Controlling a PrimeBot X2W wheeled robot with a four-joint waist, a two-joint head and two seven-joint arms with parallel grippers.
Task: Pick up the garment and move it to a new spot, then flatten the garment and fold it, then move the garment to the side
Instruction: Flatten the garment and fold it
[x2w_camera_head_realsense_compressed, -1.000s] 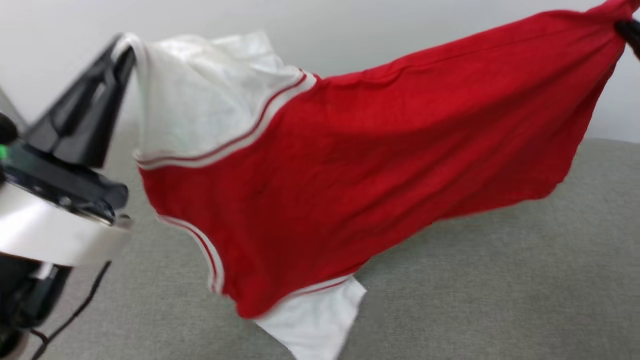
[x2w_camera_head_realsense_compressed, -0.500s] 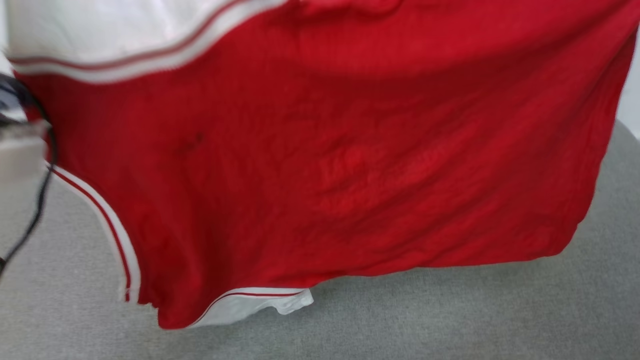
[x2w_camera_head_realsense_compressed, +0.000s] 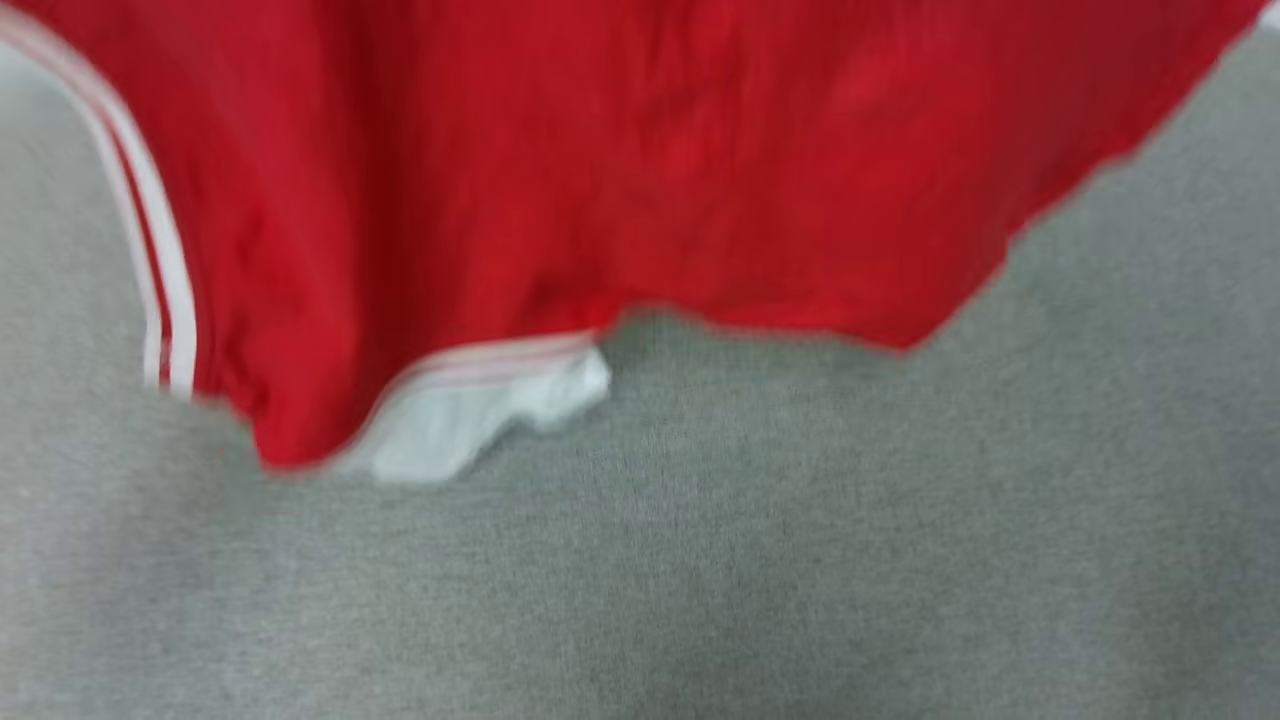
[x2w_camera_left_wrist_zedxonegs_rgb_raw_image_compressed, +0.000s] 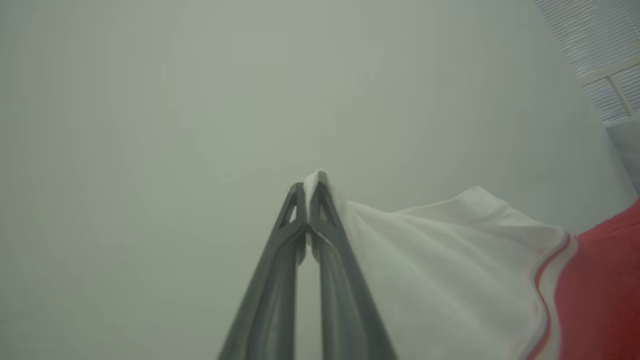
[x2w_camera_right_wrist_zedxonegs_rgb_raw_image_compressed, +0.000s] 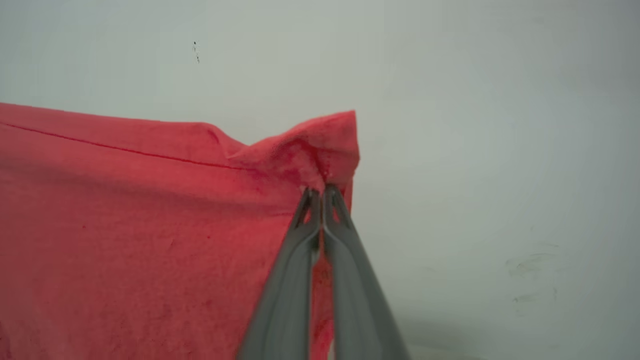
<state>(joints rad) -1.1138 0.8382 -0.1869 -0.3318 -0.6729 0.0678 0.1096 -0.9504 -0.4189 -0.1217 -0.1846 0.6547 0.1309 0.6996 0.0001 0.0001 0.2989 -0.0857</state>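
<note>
Wrist views: left claw (x2w_camera_left_wrist_zedxonegs_rgb_raw_image_compressed: 308, 192) and right claw (x2w_camera_right_wrist_zedxonegs_rgb_raw_image_compressed: 320, 193) pinch garment (x2w_camera_head_realsense_compressed: 640, 170).

The garment (x2w_camera_head_realsense_compressed: 640, 170) is red with white sleeves and red-white striped trim, over grey fabric (x2w_camera_head_realsense_compressed: 760, 560).

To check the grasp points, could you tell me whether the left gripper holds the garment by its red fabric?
No, the left gripper pinches the garment by the edge of its white sleeve.

Indoor room, kind unclear; grey fabric surface (x2w_camera_head_realsense_compressed: 800, 560); bare pale wall (x2w_camera_left_wrist_zedxonegs_rgb_raw_image_compressed: 150, 100); window blind (x2w_camera_left_wrist_zedxonegs_rgb_raw_image_compressed: 595, 40)
</note>
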